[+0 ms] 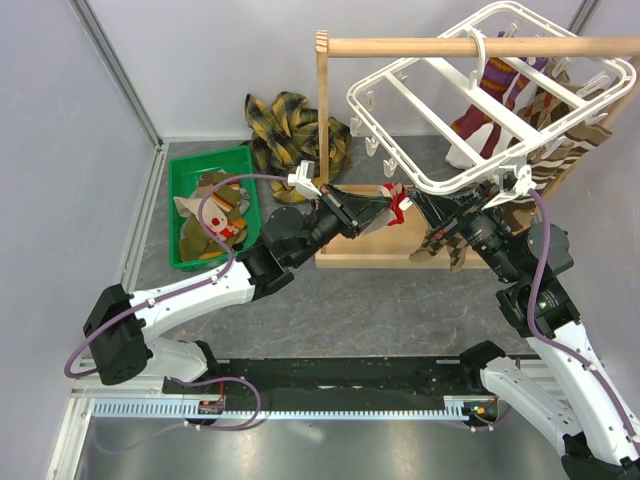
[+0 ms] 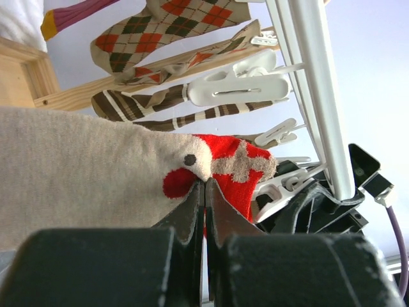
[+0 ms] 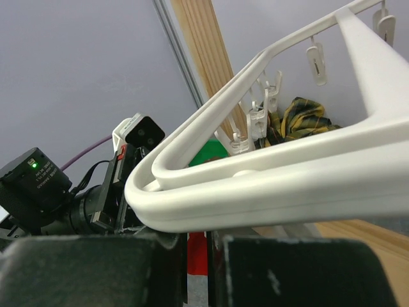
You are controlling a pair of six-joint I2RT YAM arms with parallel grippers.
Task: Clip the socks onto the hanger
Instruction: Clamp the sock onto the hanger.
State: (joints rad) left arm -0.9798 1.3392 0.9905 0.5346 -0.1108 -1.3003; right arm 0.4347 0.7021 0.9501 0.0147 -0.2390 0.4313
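My left gripper point(image 1: 385, 205) point(image 2: 206, 182) is shut on a beige sock with a red toe point(image 2: 223, 163), held up just under the near corner of the white hanger point(image 1: 480, 100) point(image 3: 287, 185). The right gripper point(image 1: 422, 207) point(image 3: 198, 238) faces it from the right beneath that corner, jaws almost together, the red toe showing through the slit. In the left wrist view a white clip point(image 2: 281, 182) lies against its black fingers point(image 2: 313, 204); I cannot tell whether it is pinched. Argyle socks point(image 2: 185, 19) and striped socks point(image 2: 147, 102) hang clipped further along.
A green bin point(image 1: 210, 157) with more socks stands at the left. A yellow-and-black plaid cloth point(image 1: 290, 125) lies behind it. The wooden rack's post point(image 1: 323, 120), rod point(image 1: 450, 46) and base tray point(image 1: 370, 255) stand right behind both grippers.
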